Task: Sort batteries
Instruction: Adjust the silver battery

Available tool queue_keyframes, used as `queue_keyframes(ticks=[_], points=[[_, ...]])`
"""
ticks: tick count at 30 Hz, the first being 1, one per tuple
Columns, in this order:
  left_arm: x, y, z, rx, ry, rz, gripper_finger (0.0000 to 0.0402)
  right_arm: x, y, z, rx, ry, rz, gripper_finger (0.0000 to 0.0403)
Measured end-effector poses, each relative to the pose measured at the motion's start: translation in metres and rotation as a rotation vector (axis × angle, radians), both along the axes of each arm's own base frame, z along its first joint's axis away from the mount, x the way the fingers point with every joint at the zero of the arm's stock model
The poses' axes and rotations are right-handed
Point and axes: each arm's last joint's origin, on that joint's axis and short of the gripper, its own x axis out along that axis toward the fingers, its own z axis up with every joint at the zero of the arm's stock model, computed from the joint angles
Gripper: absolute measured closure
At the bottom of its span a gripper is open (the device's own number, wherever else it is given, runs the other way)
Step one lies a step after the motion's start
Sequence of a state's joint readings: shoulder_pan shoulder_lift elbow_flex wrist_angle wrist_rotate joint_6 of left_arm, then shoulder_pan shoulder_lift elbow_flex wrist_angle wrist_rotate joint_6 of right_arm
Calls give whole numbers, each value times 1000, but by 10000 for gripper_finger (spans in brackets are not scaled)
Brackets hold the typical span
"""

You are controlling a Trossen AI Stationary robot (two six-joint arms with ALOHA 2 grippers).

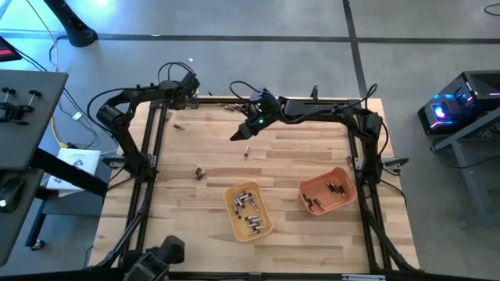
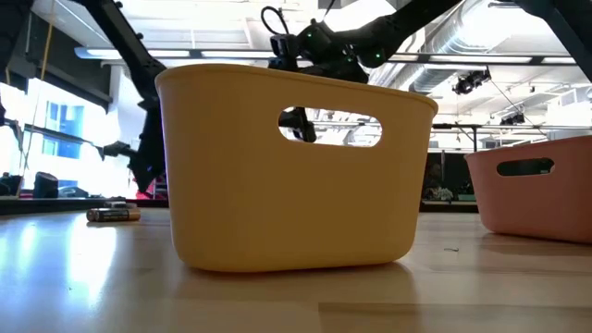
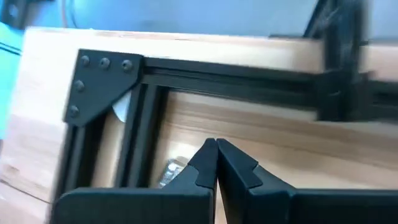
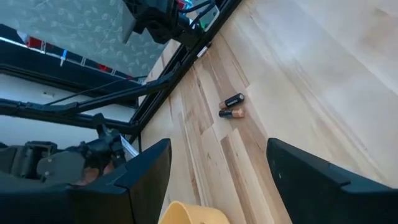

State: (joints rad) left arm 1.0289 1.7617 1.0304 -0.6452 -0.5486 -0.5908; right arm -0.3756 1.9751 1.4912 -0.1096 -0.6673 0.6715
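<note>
The right gripper [image 1: 239, 134] hangs spread wide and empty above the table [image 1: 297, 156], while the left gripper [image 3: 215, 147] moves clenched by the frame [image 3: 102, 78]

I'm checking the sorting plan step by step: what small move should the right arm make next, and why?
Probably lower the right gripper toward the loose battery beside it. Its fingers are open and empty, hovering above the table, and that battery lies outside both trays.
</note>
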Motion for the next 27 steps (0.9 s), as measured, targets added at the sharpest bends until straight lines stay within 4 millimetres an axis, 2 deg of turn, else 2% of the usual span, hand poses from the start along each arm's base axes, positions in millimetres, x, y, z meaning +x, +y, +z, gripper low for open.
queue_keyframes(ticks=[3,5,9,11,15,19,23,25,27], points=[[3,0,4,-138,130,-133,401,0,1,0,-8,-11,28,144],[5,-4,9,-217,197,-164,401,0,1,0,-43,-26,49,144],[17,-4,32,-125,282,-109,401,-2,-4,0,-75,-49,68,144],[15,-7,35,-154,332,-110,401,-5,-12,1,-76,-58,62,144],[7,-9,27,-249,362,-114,401,-12,-29,4,-94,-84,38,144],[10,-5,7,-290,430,-103,401,-17,-40,5,-99,-100,44,144],[9,9,-33,-453,407,-138,401,-19,-42,5,-82,-97,48,144],[14,14,-39,-493,515,-142,401,-19,-41,4,-64,-97,66,144],[21,29,-40,-501,522,-187,401,-19,-39,4,-59,-94,78,144]])
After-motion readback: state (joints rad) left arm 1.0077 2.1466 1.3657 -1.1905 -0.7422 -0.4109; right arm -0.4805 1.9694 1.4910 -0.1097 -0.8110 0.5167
